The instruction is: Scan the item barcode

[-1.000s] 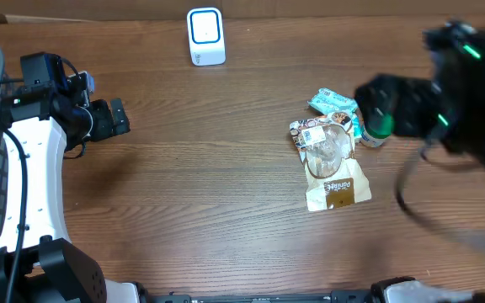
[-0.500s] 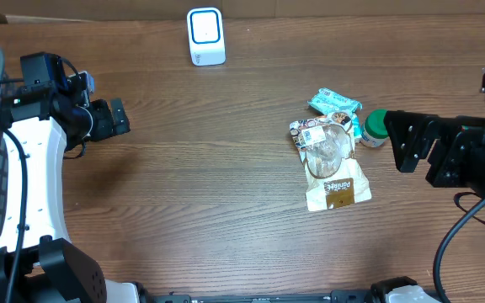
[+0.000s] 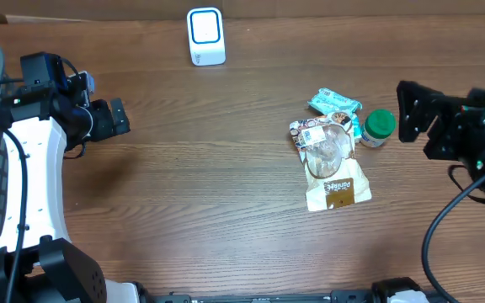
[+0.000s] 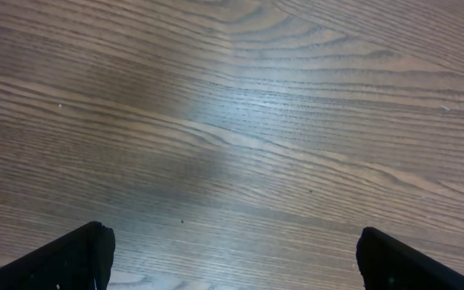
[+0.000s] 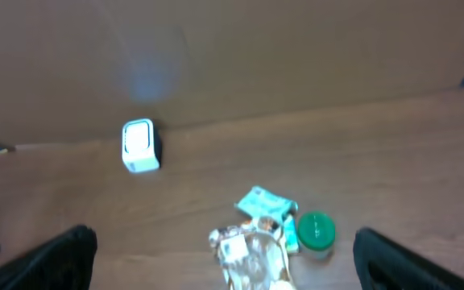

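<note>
Clear plastic snack pouch with a brown printed base (image 3: 331, 164) lies flat on the wooden bench (image 3: 226, 185), right of centre, white label up. A teal foil packet (image 3: 335, 103) and a small green-lidded jar (image 3: 378, 126) crowd its far end. The white box scanner with a blue face (image 3: 205, 36) stands well apart at the far edge. The right fingers (image 5: 63, 258) hang spread wide and empty, raised beside the jar; the left fingers (image 4: 71, 258) gape over bare wood. A descent could catch the jar or packet instead, and the slack glossy film may slip or crumple, hiding the barcode.
</note>
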Controlling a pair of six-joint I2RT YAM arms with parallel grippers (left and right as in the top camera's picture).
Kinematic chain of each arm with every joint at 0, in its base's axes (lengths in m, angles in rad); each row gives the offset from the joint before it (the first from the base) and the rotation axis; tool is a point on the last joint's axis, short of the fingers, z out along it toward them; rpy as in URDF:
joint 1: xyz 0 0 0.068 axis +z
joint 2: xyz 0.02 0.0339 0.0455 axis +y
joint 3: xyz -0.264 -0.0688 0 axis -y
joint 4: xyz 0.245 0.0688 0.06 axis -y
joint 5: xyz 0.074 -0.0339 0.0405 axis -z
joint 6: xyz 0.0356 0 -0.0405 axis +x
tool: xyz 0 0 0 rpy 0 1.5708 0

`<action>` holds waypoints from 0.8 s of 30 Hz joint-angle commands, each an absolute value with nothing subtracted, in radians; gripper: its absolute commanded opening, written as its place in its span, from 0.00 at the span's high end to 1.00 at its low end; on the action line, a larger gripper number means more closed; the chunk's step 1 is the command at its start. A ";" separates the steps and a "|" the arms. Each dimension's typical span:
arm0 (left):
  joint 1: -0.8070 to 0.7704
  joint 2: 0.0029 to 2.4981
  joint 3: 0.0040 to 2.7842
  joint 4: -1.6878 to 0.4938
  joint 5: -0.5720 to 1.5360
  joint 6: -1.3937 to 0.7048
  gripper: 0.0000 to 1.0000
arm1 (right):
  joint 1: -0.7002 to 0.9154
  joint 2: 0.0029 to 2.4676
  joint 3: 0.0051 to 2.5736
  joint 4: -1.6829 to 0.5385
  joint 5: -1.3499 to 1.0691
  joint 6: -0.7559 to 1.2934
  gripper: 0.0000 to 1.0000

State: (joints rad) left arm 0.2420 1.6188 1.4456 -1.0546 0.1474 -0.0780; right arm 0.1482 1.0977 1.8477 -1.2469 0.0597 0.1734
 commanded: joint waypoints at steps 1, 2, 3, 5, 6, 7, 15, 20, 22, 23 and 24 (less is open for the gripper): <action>0.242 1.621 1.448 -1.054 0.146 -0.074 0.00 | 0.135 0.985 1.636 -1.099 0.064 0.122 0.00; 0.242 1.621 1.448 -1.054 0.146 -0.074 0.00 | 0.135 0.951 1.557 -1.030 0.060 0.101 0.00; 0.242 1.621 1.448 -1.054 0.146 -0.074 0.01 | 0.135 0.916 1.478 -0.960 0.057 0.081 0.00; 0.242 1.621 1.448 -1.054 0.146 -0.074 0.00 | 0.135 0.844 1.314 -0.826 0.041 0.043 0.00; 0.242 1.621 1.448 -1.054 0.146 -0.074 0.00 | 0.135 0.801 1.220 -0.754 0.035 0.039 0.00; 0.241 1.621 1.448 -1.054 0.146 -0.074 0.01 | 0.135 0.765 1.139 -0.696 0.031 0.040 0.00; 0.241 1.621 1.448 -1.054 0.146 -0.074 0.01 | 0.135 0.473 0.579 -0.244 -0.017 0.052 0.00; 0.242 1.621 1.448 -1.054 0.146 -0.074 0.00 | 0.135 0.303 0.314 -0.034 -0.040 0.052 0.00; 0.242 1.621 1.448 -1.054 0.146 -0.074 0.00 | 0.135 0.254 0.241 0.016 -0.043 0.056 0.00; 0.242 1.621 1.448 -1.054 0.146 -0.074 0.01 | 0.135 0.231 0.206 0.036 -0.046 0.056 0.00; 0.242 1.621 1.448 -1.054 0.146 -0.074 0.00 | 0.135 0.209 0.177 0.047 -0.047 0.056 0.00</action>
State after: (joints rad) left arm 0.2420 1.6188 1.4452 -1.0546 0.1448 -0.0780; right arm 0.1379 0.2558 0.2352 0.0235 -0.0311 0.0555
